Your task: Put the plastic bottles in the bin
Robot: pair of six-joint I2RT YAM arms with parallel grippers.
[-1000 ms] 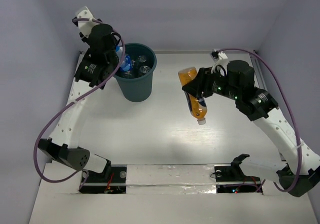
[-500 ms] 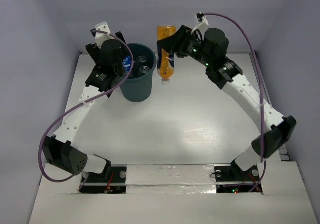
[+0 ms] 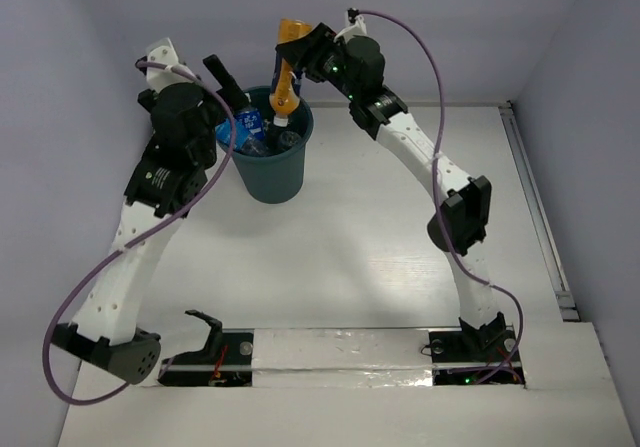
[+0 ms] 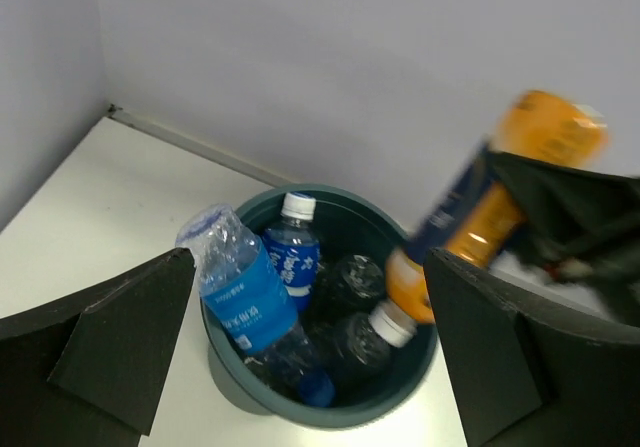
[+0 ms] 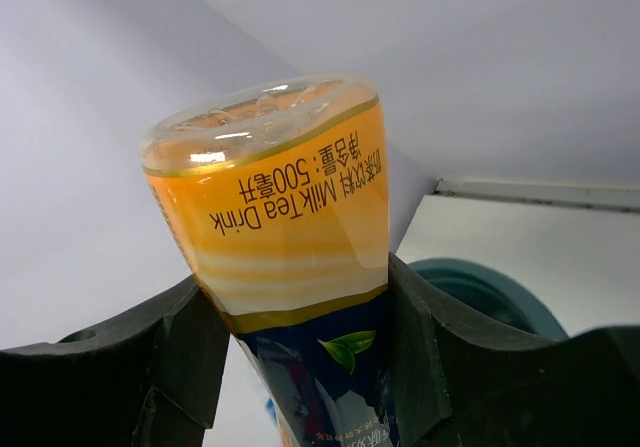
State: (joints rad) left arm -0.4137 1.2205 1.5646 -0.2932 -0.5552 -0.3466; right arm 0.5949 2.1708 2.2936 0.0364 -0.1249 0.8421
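Note:
The dark teal bin (image 3: 270, 172) stands at the back left of the table. Inside it lie several plastic bottles: a blue-labelled one (image 4: 235, 289) leaning on the rim, a second blue-labelled one with a white cap (image 4: 292, 249), and clear ones (image 4: 352, 282). My left gripper (image 4: 308, 267) hangs open just left of the bin (image 4: 340, 415), with nothing between its fingers. My right gripper (image 3: 298, 59) is shut on the orange bottle (image 3: 286, 75). It holds the bottle cap-down over the bin's rim. The right wrist view shows the orange bottle (image 5: 290, 217) clamped between both pads, with the bin (image 5: 492, 289) below it.
The back wall rises right behind the bin, and the left wall is close to my left arm (image 3: 150, 197). My right arm (image 3: 430, 167) stretches diagonally across the table from the near right. A rail (image 3: 535, 217) runs along the table's right edge.
My left gripper opened, let the blue-labelled bottle drop into the bin and drew back left. My right arm swung the orange bottle from mid-table to above the bin.

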